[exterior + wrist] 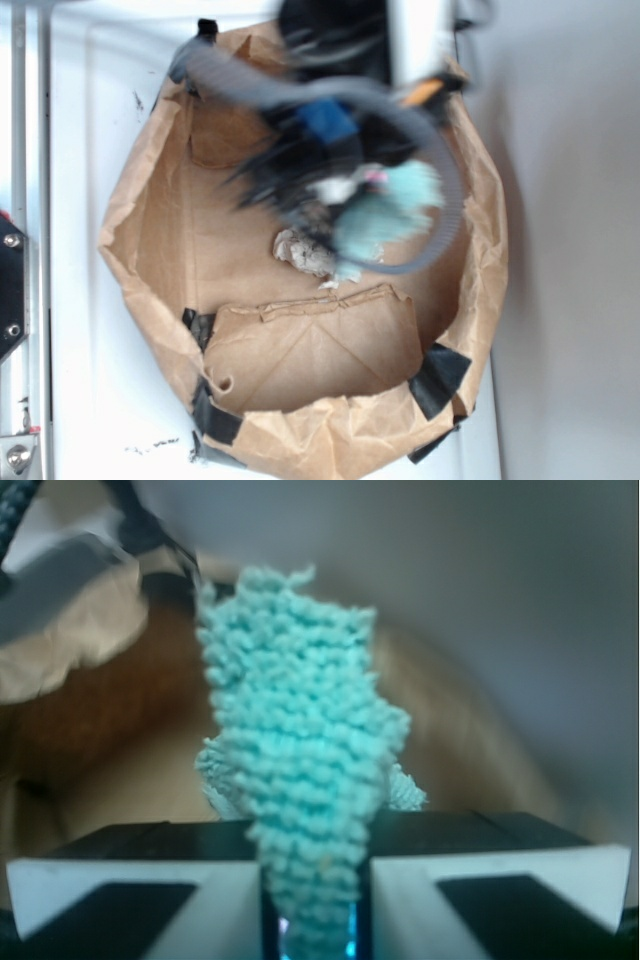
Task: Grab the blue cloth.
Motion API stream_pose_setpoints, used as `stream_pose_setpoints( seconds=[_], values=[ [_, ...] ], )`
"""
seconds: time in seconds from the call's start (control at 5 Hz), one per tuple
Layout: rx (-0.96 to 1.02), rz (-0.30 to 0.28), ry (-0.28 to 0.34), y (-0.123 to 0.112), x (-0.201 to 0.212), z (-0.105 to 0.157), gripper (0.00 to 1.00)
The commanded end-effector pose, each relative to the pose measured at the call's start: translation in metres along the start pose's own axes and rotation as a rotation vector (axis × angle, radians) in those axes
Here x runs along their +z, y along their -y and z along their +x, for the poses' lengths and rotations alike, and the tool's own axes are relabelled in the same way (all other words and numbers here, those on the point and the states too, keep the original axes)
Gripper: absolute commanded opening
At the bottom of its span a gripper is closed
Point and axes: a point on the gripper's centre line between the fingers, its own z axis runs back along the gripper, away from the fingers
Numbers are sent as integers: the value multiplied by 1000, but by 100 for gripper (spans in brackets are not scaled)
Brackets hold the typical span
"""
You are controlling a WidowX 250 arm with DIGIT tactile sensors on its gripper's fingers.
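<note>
I had the gripper [312,900] clamped tight on the blue cloth [305,780], hanging clear above the paper bag [150,240], so only a steady hold seemed needed next.

WidowX arm: black body, grey hose, white-faced fingers.

Exterior view, motion-blurred: arm [320,130] mostly black w/ a silver-white upright section at top, a blue patch mid-body, an orange bit by the silver part, small pink spot lower down. Grey corrugated cable hose [440,200] loops off the top-left & curves round the right side. Wrist view: gripper [315,900] has two black finger blocks w/ white front faces [130,900], dark angled recesses in each; blue glow low between them.
</note>
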Motion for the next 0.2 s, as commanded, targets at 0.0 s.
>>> stream_pose_setpoints(
  seconds=[0.0],
  values=[
    [-7, 116, -2, 30, 56, -7, 0]
  ],
)
